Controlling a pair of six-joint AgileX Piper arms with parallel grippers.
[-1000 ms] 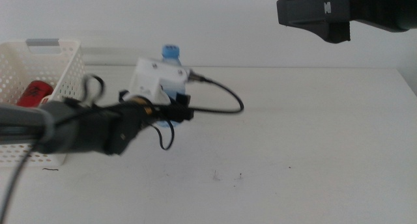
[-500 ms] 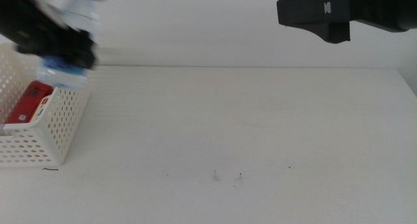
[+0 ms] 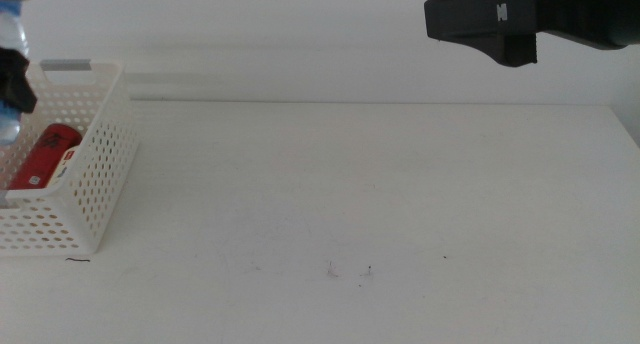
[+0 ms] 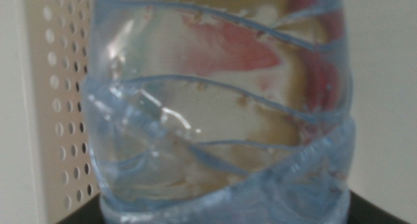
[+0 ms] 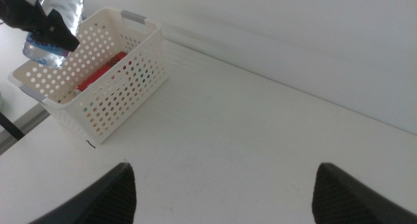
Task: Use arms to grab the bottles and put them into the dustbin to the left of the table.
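Light is bright, even and diffuse across all views; the white tabletop [image 3: 400, 204] nearly merges with the pale wall, with only a faint soft band where they meet; shadows are weak, a thin one under the dustbin [image 3: 95, 174]; the left wrist view is filled by the water bottle [image 4: 221, 120], soft and out of focus, with small glints on its ribs; the right claw [image 3: 500, 24] reads as a dark silhouette with little detail; the left claw [image 5: 39, 22] is slightly smeared.
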